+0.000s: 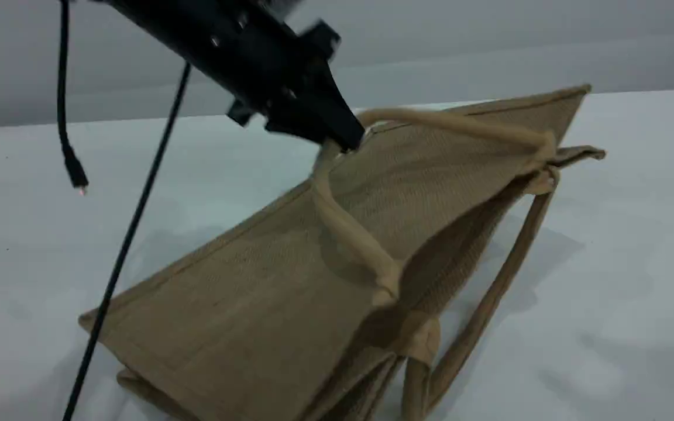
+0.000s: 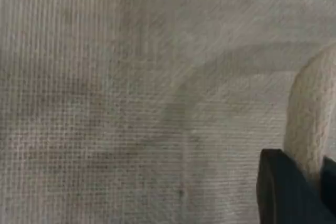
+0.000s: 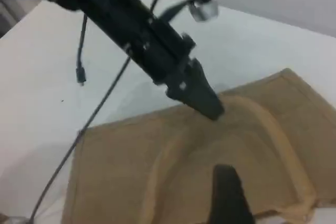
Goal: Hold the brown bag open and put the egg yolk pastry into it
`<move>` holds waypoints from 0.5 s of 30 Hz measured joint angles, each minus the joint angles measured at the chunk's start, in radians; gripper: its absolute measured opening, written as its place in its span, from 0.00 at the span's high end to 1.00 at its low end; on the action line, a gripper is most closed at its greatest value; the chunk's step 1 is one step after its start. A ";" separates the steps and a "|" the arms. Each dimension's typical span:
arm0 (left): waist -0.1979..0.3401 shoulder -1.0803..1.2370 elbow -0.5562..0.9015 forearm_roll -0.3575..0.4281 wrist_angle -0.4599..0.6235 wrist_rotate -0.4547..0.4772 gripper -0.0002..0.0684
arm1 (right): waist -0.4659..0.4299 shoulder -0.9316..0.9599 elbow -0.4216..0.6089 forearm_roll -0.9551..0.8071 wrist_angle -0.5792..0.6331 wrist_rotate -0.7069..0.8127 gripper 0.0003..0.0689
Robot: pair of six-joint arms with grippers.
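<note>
1. Nearest the scene camera, the brown bag [image 1: 267,304] lay on the white table [image 1: 623,327], its lower corner at about seven o'clock and its mouth facing three to four o'clock.
2. Its upper handle [image 1: 348,231] rose to twelve o'clock, where the left gripper [image 1: 343,140] was clamped tight on the rope, lifting the top panel so the mouth gaped. The left wrist view showed the pale rope [image 2: 310,114] pinched above the dark fingertip.
3. A second handle [image 1: 506,275] drooped onto the table at four o'clock.
4. The right gripper [image 3: 228,198] hovered above the bag with jaws spread wide; it carried nothing.
5. No egg yolk pastry appeared in any view.
6. Judged: the bag's long axis ran seven to two o'clock, so the right arm, being free, must enter from the mouth side.
</note>
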State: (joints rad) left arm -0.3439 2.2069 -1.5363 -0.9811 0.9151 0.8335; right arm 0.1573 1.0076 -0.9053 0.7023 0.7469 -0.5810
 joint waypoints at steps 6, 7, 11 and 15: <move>-0.047 0.070 0.000 -0.028 -0.041 0.002 0.87 | 0.000 0.000 0.000 0.000 -0.001 0.001 0.44; -0.052 0.074 0.000 -0.029 -0.052 0.002 0.87 | 0.000 0.000 0.000 0.000 0.000 0.003 0.44; -0.061 0.076 0.000 -0.039 -0.097 0.025 0.86 | 0.000 0.000 0.000 0.000 0.005 0.005 0.44; -0.061 0.076 0.000 -0.075 -0.123 0.056 0.82 | 0.000 0.000 0.000 0.000 0.007 0.004 0.44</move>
State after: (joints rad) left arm -0.4051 2.2830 -1.5363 -1.0556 0.7922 0.8899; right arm 0.1573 1.0076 -0.9053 0.7023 0.7543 -0.5768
